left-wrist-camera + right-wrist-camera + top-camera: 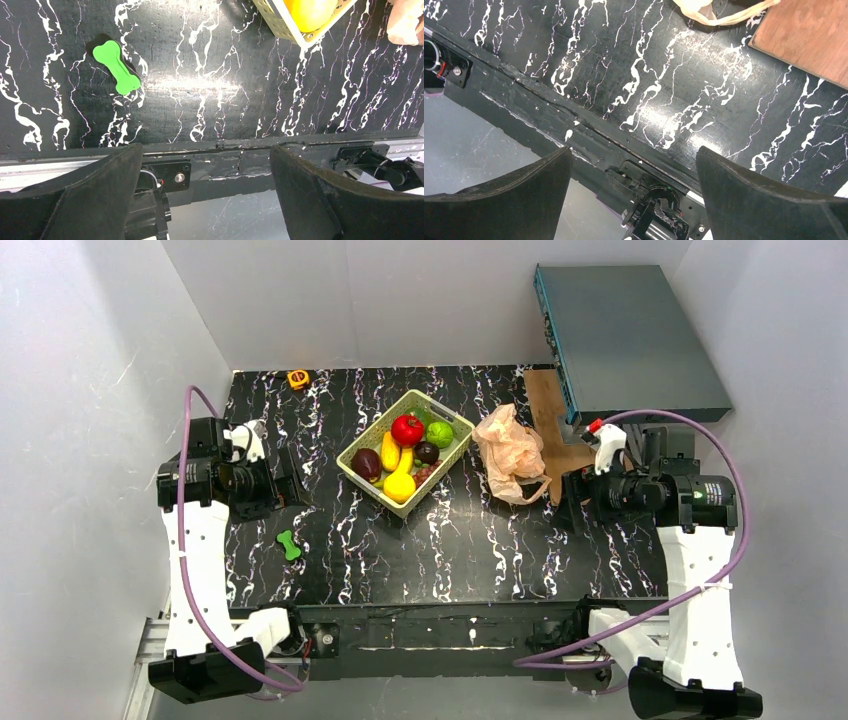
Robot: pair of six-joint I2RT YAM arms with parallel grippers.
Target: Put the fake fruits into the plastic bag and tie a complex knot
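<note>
I wait, left gripper point(206, 150) and right gripper point(634, 150) both spread wide and empty. The thin crinkly peach-tan plastic bag point(510, 452) looks flimsy, best pinched at its handle loop point(719, 17); the small glossy plastic fruits point(407, 429) look light and slippery.

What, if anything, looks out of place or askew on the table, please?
The green bone toy lies alone, well apart from the basket, which sits diagonal to the table edges. The plastic bag lies crumpled beside the basket.
</note>
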